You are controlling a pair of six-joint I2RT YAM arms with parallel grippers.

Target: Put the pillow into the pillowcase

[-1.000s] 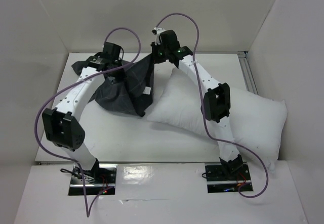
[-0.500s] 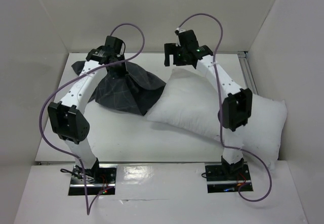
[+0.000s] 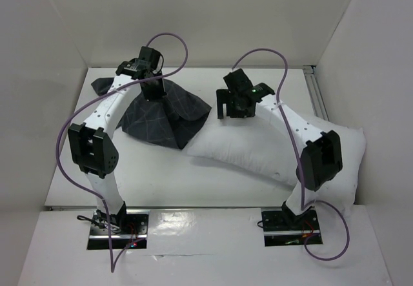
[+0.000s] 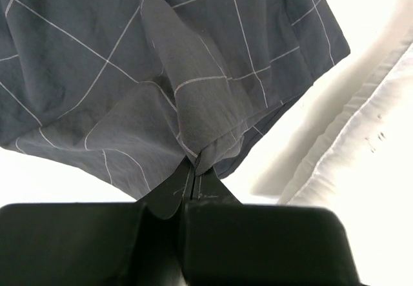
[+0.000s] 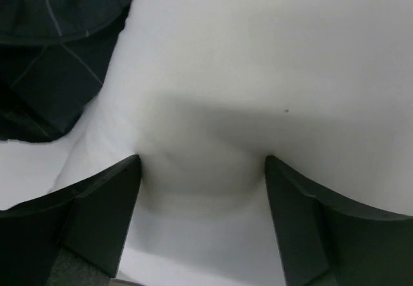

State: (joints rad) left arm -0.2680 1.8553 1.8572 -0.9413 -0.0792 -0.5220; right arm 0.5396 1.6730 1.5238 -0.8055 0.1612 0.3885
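The dark grey checked pillowcase (image 3: 161,115) lies bunched at the back left of the table. My left gripper (image 3: 153,91) is shut on a raised fold of it; in the left wrist view the jaws (image 4: 193,173) pinch the pillowcase (image 4: 161,73) edge. The white pillow (image 3: 271,147) stretches from the pillowcase towards the near right. At the pillow's far left end my right gripper (image 3: 230,110) stands open. In the right wrist view its fingertips (image 5: 133,164) rest against the pillow (image 5: 258,73), with a soft bulge between them. The pillowcase (image 5: 51,53) shows at the upper left there.
White walls enclose the table (image 3: 155,170) on the left, back and right. A metal rail (image 3: 316,99) runs along the right edge. The pillow's near right corner overhangs the front edge beside the right arm's base (image 3: 287,224).
My right gripper let go of the pillowcase edge, opened, and moved right and down onto the pillow. The lifted side of the pillowcase dropped. The left gripper kept its hold.
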